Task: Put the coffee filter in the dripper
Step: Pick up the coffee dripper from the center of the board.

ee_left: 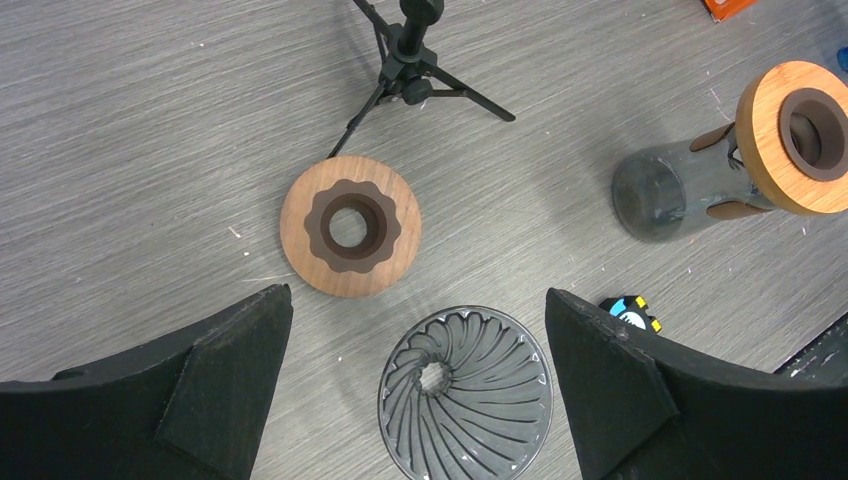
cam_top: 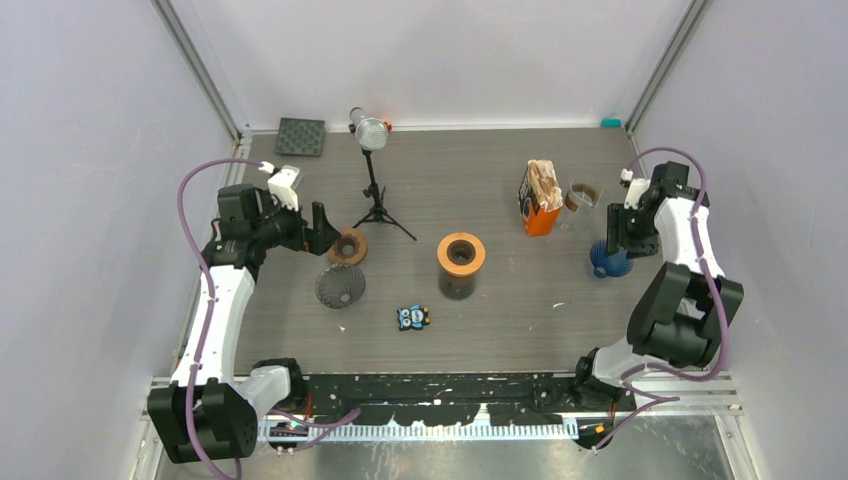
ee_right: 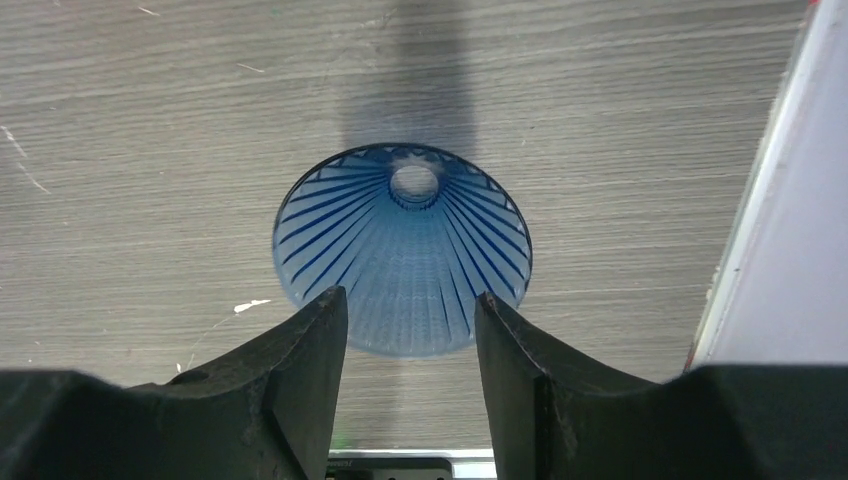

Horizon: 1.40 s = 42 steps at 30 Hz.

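Brown paper coffee filters stick out of an orange box at the back right. A blue ribbed dripper sits near the right wall. My right gripper hangs just over it, open, its fingertips on either side of the cone's near rim and nothing held between them. A dark glass swirl-ribbed dripper lies at the left. My left gripper stands wide open above it, empty.
A wooden ring holder lies beside the glass dripper. A carafe with a wooden collar stands mid-table, with a small toy in front of it. A microphone tripod, a black mat and a glass holder are at the back.
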### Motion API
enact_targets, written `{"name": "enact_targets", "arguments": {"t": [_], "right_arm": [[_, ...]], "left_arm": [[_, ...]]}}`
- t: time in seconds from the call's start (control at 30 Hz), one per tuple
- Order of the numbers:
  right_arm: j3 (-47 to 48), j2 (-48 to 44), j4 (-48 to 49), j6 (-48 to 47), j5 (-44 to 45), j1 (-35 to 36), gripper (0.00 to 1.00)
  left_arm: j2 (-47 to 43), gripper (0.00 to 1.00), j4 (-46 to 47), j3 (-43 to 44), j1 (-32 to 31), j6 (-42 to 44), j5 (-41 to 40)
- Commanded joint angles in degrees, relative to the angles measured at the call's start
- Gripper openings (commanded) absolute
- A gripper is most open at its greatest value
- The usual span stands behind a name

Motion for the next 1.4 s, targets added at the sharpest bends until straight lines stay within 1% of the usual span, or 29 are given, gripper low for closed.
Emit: {"name": "enact_targets", "arguments": {"t": [0.0,0.17,0.27,0.4,0.53,0.8,1.03,1.1,1.3,1.37], "right_arm": [[0.1,4.0,3.3,-1.9,-1.7,-1.4,0.55],[0.4,7.8,4.7,-3.0,-2.8,-3.8,0.54],[0.0,8.9,4.7,-3.9,-4.6,-5.0,0.5],[-0.6,9.3,4.9,-4.5,-6.2,-6.0,0.41],[-0.6,8.3,4.6,-4.8,-7.5,-6.2,0.35],[2.1,4.5,1.5,-4.3,-10.2,-6.2,0.35],[2.1,2.7,1.7,-4.4,-7.5,-6.2,0.33],[1.5,2.0,2.6,-4.7,-6.2,-6.2,0.35],[-0.8,-1.7,5.3,-6.3,-2.3,-6.3,0.58],[-1.0,-2.4,5.4,-6.7,-1.9,-6.4,0.63]], "left_arm": [[-0.2,1.0,1.5,0.2,0.2,0.2,1.5],[-0.4,1.0,1.4,0.2,0.2,0.1,1.4],[-0.1,1.0,1.8,0.1,0.2,0.0,1.3],[-0.2,1.0,1.7,0.1,0.2,0.0,1.2],[-0.5,1.0,1.9,0.0,0.2,-0.1,0.9],[-0.5,1.0,2.1,0.0,0.2,0.0,0.9],[0.9,1.0,2.3,0.4,0.2,-0.4,1.3],[1.4,1.0,2.4,0.7,0.2,-0.7,1.2],[0.6,1.0,2.5,1.3,0.2,-1.4,-0.7],[0.1,1.0,2.5,1.0,0.2,-1.3,-1.2]]}}
